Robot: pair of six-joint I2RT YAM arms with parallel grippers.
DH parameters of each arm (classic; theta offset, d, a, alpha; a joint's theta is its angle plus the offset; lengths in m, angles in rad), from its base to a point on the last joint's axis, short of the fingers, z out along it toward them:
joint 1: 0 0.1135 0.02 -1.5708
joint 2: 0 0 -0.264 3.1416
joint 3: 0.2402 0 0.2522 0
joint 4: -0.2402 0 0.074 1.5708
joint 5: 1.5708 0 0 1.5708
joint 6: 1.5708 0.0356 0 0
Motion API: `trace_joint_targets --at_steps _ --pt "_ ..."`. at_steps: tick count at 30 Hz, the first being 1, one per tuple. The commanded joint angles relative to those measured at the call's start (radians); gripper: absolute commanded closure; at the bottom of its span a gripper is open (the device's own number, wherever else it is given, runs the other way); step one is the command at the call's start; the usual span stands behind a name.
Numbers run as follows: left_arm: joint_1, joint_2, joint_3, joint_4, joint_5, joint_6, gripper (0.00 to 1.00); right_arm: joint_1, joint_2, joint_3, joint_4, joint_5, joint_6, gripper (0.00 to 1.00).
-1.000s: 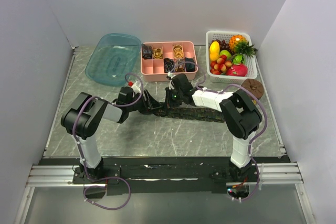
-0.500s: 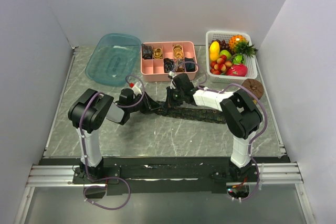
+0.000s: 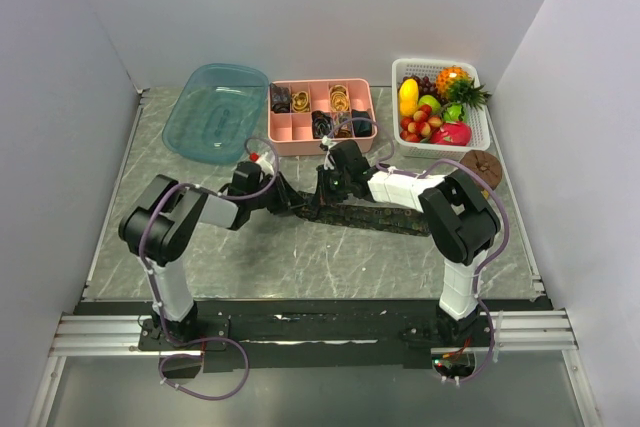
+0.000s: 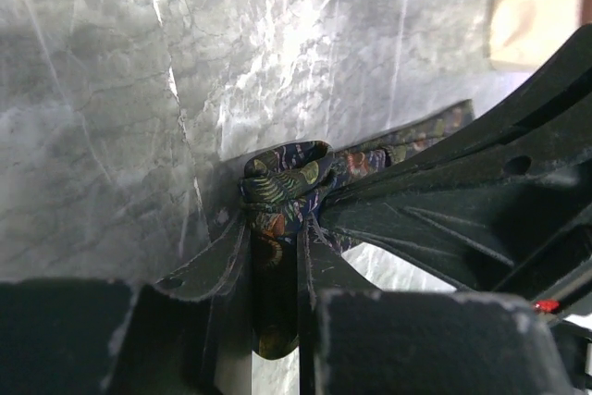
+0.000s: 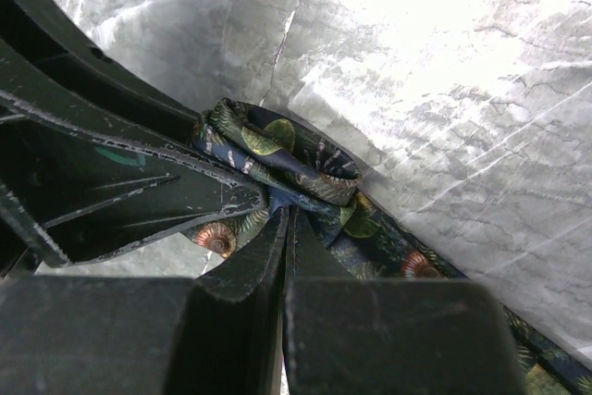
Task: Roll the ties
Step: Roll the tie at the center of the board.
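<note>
A dark navy tie (image 3: 375, 217) with a leaf and shell print lies as a strip across the middle of the table, its left end folded into a small loop (image 4: 282, 178). My left gripper (image 3: 288, 202) comes in from the left and is shut on that end, with the fabric filling the gap between its fingers (image 4: 275, 228). My right gripper (image 3: 322, 199) meets it from the right. Its fingers are pressed together and pinch the tie just below the loop (image 5: 287, 217). The two grippers nearly touch.
A pink divided box (image 3: 300, 145) at the back holds several rolled ties (image 3: 340, 99). A blue plastic tub (image 3: 215, 112) stands to its left and a white basket of toy fruit (image 3: 440, 105) to its right. A brown round object (image 3: 483, 164) lies near the right wall.
My left gripper has closed on the tie's left end and its arm has shifted a little. The right gripper has stayed shut in place.
</note>
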Motion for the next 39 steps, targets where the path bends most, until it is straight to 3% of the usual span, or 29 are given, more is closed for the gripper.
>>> trace_joint_targets --at_steps 1,11,19,30,39 --pt "-0.006 -0.085 0.074 -0.312 -0.121 0.147 0.99 0.0 -0.006 0.022 -0.029 0.023 -0.019 1.0" --pt "-0.093 -0.138 0.255 -0.651 -0.366 0.294 0.99 0.005 0.063 0.024 0.063 -0.038 0.025 1.0" --pt "-0.219 -0.071 0.408 -0.875 -0.554 0.361 0.99 0.011 0.106 0.043 0.141 -0.08 0.067 1.0" --pt "-0.333 0.038 0.555 -1.053 -0.761 0.381 0.99 0.008 0.146 0.071 0.157 -0.135 0.087 1.0" --pt "-0.392 0.102 0.592 -1.121 -0.89 0.372 0.99 -0.009 0.03 -0.015 0.166 -0.136 0.09 1.0"
